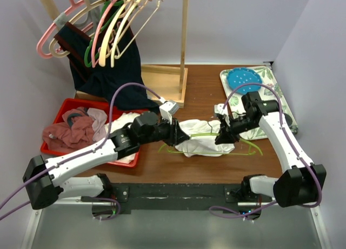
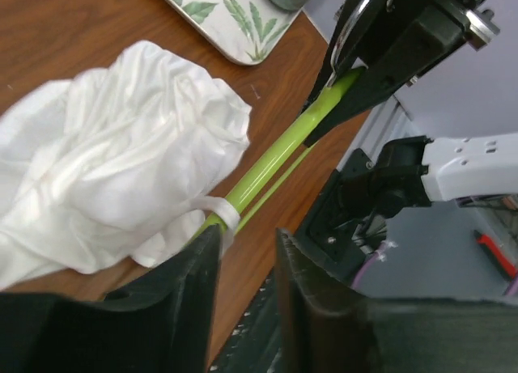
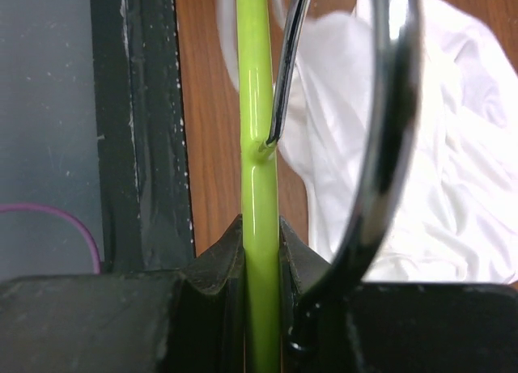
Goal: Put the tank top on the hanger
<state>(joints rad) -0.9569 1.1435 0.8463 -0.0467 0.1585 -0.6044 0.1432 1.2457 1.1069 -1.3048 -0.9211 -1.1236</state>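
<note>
Top external view shows both arms meeting at the middle of the brown wooden table (image 1: 205, 92), where the tank top (image 1: 203, 143) lies as a crumpled white bundle mostly under the lime hanger (image 1: 248, 147). Left wrist view adds what is hidden from above: the left gripper (image 2: 247, 252) has its dark fingers pressed onto a thin white strap of the tank top (image 2: 121, 163), which loops around the hanger bar (image 2: 279, 150) just at the fingertips. Right wrist view shows the right gripper (image 3: 261, 235) pinching the glossy green bar (image 3: 257, 106) firmly between its two black pads, with a curved metal hook (image 3: 388, 146) beside it and soft wrinkled fabric (image 3: 453, 146) behind. The top view shows the room: pale walls, a wooden rack (image 1: 184, 44) with cream and pink hangers (image 1: 108, 27) and a dark garment (image 1: 113, 71), a red bin (image 1: 70, 106) of clothes at left, and a leaf-patterned tray (image 1: 273, 81) at right.
</note>
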